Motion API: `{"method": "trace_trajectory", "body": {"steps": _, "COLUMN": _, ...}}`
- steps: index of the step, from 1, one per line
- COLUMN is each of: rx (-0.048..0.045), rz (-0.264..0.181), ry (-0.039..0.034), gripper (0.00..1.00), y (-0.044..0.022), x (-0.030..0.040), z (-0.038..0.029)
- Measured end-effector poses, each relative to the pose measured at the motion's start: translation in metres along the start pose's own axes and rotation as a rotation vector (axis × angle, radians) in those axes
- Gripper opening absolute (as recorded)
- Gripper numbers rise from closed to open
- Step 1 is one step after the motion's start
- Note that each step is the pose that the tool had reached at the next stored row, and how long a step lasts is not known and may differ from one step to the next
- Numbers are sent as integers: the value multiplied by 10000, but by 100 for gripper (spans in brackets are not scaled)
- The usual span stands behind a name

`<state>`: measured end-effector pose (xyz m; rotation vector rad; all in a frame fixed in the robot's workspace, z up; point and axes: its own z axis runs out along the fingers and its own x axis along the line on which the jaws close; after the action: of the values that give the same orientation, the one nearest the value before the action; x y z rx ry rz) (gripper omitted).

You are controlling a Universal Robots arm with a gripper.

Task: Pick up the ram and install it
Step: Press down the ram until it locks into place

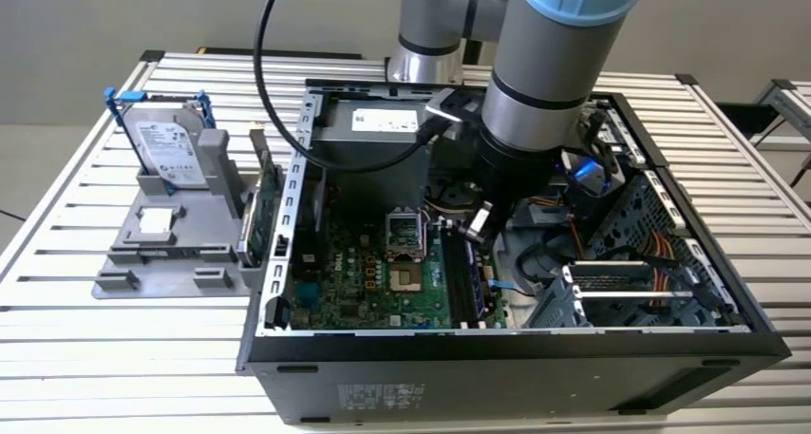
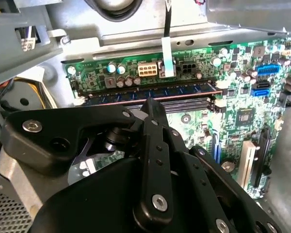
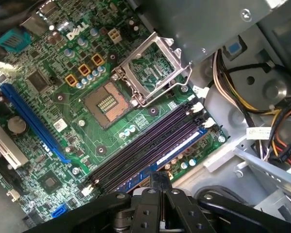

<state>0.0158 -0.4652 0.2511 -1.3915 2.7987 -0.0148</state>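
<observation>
The ram (image 2: 150, 91) is a long dark blue stick that stands in the outermost memory slot of the green motherboard (image 3: 63, 63), next to the empty black slots (image 3: 150, 141). It appears in the first wrist view as a blue strip (image 3: 177, 151). My gripper (image 1: 480, 227) hangs inside the open computer case, just above the slots. In both wrist views its black fingertips (image 2: 153, 106) are pressed together with nothing between them, right beside the top edge of the ram. I cannot tell whether they touch it.
An open CPU socket (image 3: 106, 104) lies beside the slots. Cable bundles (image 3: 233, 82) and a drive cage (image 1: 633, 292) crowd the case's right side. Outside, at the exterior view's left, a grey fixture (image 1: 140, 263) holds a silver hard drive (image 1: 171, 144) and a green card (image 1: 260, 211).
</observation>
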Motion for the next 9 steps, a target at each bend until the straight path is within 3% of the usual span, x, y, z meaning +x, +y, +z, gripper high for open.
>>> {"method": "trace_trajectory", "body": {"steps": 9, "rx": -9, "rz": -881, "ry": -14, "gripper": 0, "y": 1, "x": -1, "z": 3}}
